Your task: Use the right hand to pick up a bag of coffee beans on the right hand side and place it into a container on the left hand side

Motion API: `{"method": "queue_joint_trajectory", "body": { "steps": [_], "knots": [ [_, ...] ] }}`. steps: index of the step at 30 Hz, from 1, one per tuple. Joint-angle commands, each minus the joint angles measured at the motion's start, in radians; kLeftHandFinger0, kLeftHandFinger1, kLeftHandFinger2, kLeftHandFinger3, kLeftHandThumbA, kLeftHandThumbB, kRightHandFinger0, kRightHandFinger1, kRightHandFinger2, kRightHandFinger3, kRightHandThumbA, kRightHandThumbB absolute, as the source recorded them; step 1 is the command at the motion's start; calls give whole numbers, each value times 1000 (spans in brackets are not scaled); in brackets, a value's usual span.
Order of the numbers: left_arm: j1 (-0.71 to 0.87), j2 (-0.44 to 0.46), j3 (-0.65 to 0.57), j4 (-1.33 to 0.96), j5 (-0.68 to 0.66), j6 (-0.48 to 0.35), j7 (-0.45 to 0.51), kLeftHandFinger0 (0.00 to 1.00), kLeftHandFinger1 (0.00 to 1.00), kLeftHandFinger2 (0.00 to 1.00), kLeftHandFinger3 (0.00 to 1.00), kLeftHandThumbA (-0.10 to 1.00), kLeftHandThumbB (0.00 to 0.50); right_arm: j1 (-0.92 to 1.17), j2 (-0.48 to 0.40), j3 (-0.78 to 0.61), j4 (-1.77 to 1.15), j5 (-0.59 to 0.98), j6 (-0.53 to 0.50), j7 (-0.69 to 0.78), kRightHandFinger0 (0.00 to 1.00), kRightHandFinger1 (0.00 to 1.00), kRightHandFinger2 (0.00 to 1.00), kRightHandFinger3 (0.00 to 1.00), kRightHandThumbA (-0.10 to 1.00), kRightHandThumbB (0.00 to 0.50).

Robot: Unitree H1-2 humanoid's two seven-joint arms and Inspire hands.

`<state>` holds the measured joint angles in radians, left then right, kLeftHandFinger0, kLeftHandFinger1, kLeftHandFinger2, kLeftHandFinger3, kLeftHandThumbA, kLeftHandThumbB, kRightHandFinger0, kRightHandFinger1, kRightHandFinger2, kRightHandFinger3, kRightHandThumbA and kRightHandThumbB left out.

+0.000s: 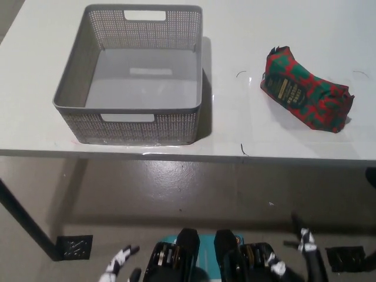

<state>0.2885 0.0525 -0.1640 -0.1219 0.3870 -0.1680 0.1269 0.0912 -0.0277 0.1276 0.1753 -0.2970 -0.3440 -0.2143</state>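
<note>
A: What lies on the counter, and where?

B: Two things. A grey perforated container occupies the upper left of the white surface, toward 10 o'clock from the picture's centre. A red and green bag of coffee beans lies toward 2 o'clock, well apart from the container.

A: How does the bag sit?

B: It lies on its side, its long axis running from 10 o'clock down to 4 o'clock. A dark label with gold lettering faces up near its upper end. It rests on the counter, touched by neither hand.

A: And the container?

B: Upright and open at the top, with a slot handle cut in its far wall and another in its near wall. Its smooth grey floor is visible. Its near wall stands just beside the counter's front edge.

A: Where are the hands?

B: Both are low, below the counter's edge, over the floor. The white left hand shows at 7 o'clock with its fingers spread and nothing in its hold. The right hand shows at 5 o'clock, only partly in view; it is spread.
</note>
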Motion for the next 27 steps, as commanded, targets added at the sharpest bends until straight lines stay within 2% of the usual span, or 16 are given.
{"method": "queue_joint_trajectory", "body": {
  "steps": [1,5,8,11,12,14,15,16,18,21,22,23,25,27],
  "knots": [
    [-85,-2,19,9,-31,-36,0,1000,1000,1000,1000,1000,340,-112,-25,-35,-50,21,23,22,758,956,1000,1000,831,500],
    [-146,5,26,39,-50,-34,-10,1000,1000,1000,1000,1000,338,-203,-42,-61,-46,1,54,15,702,904,994,1000,845,500],
    [-178,15,27,41,-51,-8,-30,1000,1000,1000,1000,1000,367,-260,-62,-76,-77,-37,71,2,631,854,958,1000,886,500],
    [-193,20,31,44,-65,18,-49,1000,1000,1000,1000,1000,404,-312,-85,-93,-113,-50,102,6,600,866,1000,1000,905,500],
    [-188,24,30,36,-62,27,-54,1000,1000,1000,1000,1000,411,-325,-98,-99,-151,-54,136,22,638,910,1000,1000,904,500],
    [-170,29,32,24,-57,35,-57,1000,1000,1000,1000,1000,418,-352,-116,-104,-195,-71,169,35,630,931,1000,1000,906,500],
    [-159,31,34,17,-62,37,-59,1000,1000,1000,1000,1000,413,-378,-133,-111,-218,-99,192,37,754,1000,1000,1000,933,500],
    [-145,32,36,15,-60,31,-55,1000,1000,1000,1000,1000,409,-418,-150,-121,-248,-99,226,53,842,1000,1000,1000,912,500],
    [-121,40,37,20,-48,9,-45,1000,1000,1000,1000,1000,407,-498,-188,-125,-308,-131,323,102,1000,1000,1000,1000,966,500],
    [-99,50,42,27,-39,-14,-35,1000,1000,1000,1000,1000,422,-605,-230,-103,-446,-200,516,218,1000,1000,1000,1000,935,500],
    [-94,50,44,32,-40,-22,-30,1000,1000,1000,1000,1000,431,-647,-245,-93,-476,-225,556,252,1000,1000,1000,1000,883,500],
    [-86,49,46,40,-39,-34,-22,1000,1000,1000,1000,1000,434,-723,-270,-70,-505,-277,638,324,1000,1000,1000,1000,800,498],
    [-76,51,50,49,-40,-50,-16,1000,1000,1000,1000,1000,439,-848,-309,-37,-451,-334,711,396,1000,1000,1000,1000,737,461],
    [-71,51,54,48,-58,-53,-23,1000,1000,1000,1000,1000,446,-954,-353,-9,-336,-369,724,425,1000,1000,1000,1000,761,495]
  ]
}}
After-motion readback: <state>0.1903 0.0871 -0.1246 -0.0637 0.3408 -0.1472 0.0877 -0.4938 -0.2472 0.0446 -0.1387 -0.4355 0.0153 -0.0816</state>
